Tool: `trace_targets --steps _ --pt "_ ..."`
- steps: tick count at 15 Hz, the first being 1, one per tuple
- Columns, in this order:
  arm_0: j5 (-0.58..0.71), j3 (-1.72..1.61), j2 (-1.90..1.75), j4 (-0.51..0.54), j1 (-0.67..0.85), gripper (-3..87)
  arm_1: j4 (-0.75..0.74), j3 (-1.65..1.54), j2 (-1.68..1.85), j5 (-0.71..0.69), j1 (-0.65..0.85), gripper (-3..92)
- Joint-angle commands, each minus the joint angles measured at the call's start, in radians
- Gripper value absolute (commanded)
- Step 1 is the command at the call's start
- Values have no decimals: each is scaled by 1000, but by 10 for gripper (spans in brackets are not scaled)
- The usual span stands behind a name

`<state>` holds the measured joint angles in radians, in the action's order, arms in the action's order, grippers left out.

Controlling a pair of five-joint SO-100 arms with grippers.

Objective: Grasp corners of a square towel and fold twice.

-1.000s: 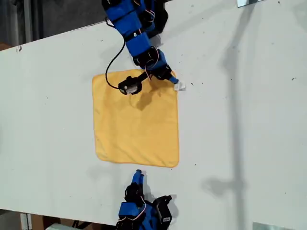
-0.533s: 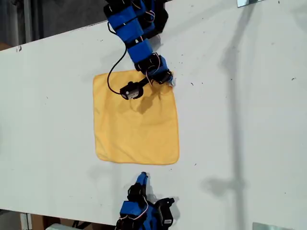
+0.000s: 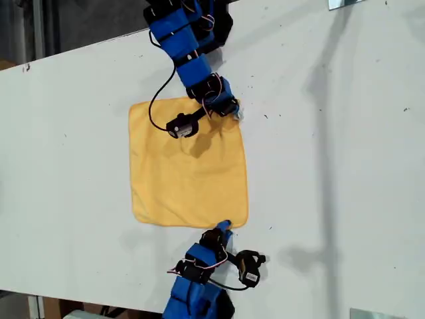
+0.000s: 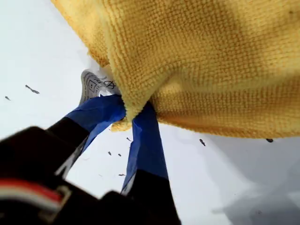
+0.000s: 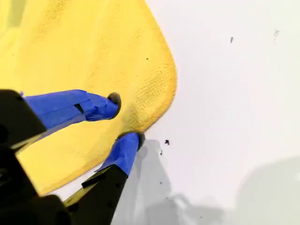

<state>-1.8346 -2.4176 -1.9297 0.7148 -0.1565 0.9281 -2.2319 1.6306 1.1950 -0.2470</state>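
Jaws of my first gripper (image 4: 125, 115) pinch the towel (image 3: 189, 163) corner; my second gripper's (image 5: 123, 119) gape at its edge.

The towel (image 3: 188, 163) is soft, fuzzy and yellow-orange. It is square with round corners. It lies mostly flat on the white table, near the middle of the exterior view. Its far corner (image 3: 236, 110) on that view's right is lifted up and bunched, and a small white tag (image 4: 95, 83) with dark marks hangs by it. The near corner (image 5: 161, 91) on that view's right lies flat. The other two corners lie flat too.
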Motion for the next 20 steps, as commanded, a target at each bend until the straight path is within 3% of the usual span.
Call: trace_targets --steps 1,4,6,8,9,10,13,15,17,20 --pt "-172 3 84 -164 -48 131 -5 11 -3 -9 -11 -1" --pt "-190 101 250 -216 -52 134 -6 11 -3 -11 -12 -1" --pt "-199 107 405 -371 -46 117 -6 9 -3 -5 -17 -1" --pt "-212 130 448 -385 -58 -4 -8 8 -2 -3 -21 -1" --pt "-199 137 448 -377 -60 -4 -8 6 0 -3 -21 -1" --pt "-176 176 446 -305 -58 -4 -8 6 0 -2 -21 -1" --pt "-103 457 457 186 -52 -4 -3 6 26 -2 -25 -1" --pt "-12 629 433 423 -35 -4 44 12 156 -9 -20 -1" --pt "109 739 380 525 -15 -4 147 49 316 -25 6 -1" --pt "229 758 255 574 40 -4 241 57 526 -72 72 -1"
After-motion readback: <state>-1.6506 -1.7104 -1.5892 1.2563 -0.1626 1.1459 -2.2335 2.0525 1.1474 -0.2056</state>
